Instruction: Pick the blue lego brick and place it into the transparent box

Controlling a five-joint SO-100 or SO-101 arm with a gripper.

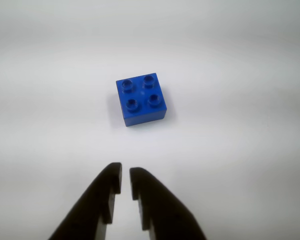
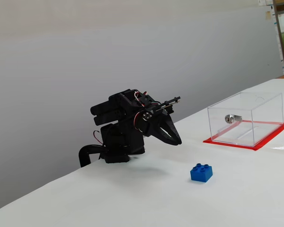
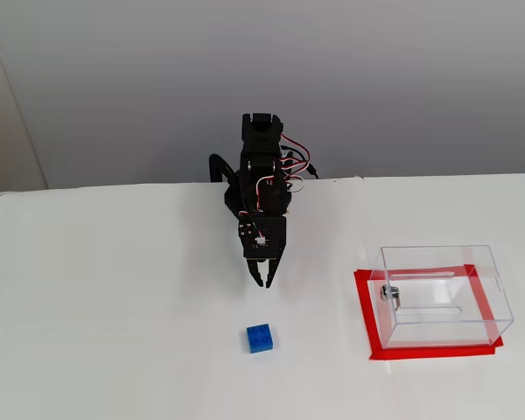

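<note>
1. The blue lego brick (image 1: pixel 141 100) (image 2: pixel 201 172) (image 3: pixel 261 338): a small, glossy plastic block, square in plan, with four round studs on top. It rests flat on the table, free of any contact, in front of the gripper and outside the box.
2. Gripper (image 1: pixel 125 177) (image 2: pixel 176 140) (image 3: pixel 262 281): two matt black, tapered fingers (image 1: pixel 155 205), with only a narrow slit between the tips, nearly closed and holding nothing. In both fixed views it hangs above the table, pointing down towards the brick, which lies near but apart from it.
3. Arm (image 3: pixel 261 188): black, folded low, with red and white wires showing at the joints.
4. The transparent box (image 2: pixel 246 118) (image 3: pixel 442 293): rectangular, with thin, clear walls, standing on a flat red tape outline, well to the right of the brick in both fixed views. A small silver metal cylinder (image 2: pixel 231 118) (image 3: pixel 388 293) shows inside it.
5. Table (image 2: pixel 132 198) (image 3: pixel 114 306): a smooth, plain white surface.
6. Wall (image 2: pixel 109 42) (image 3: pixel 376 79): a flat, pale grey wall directly behind the table.
</note>
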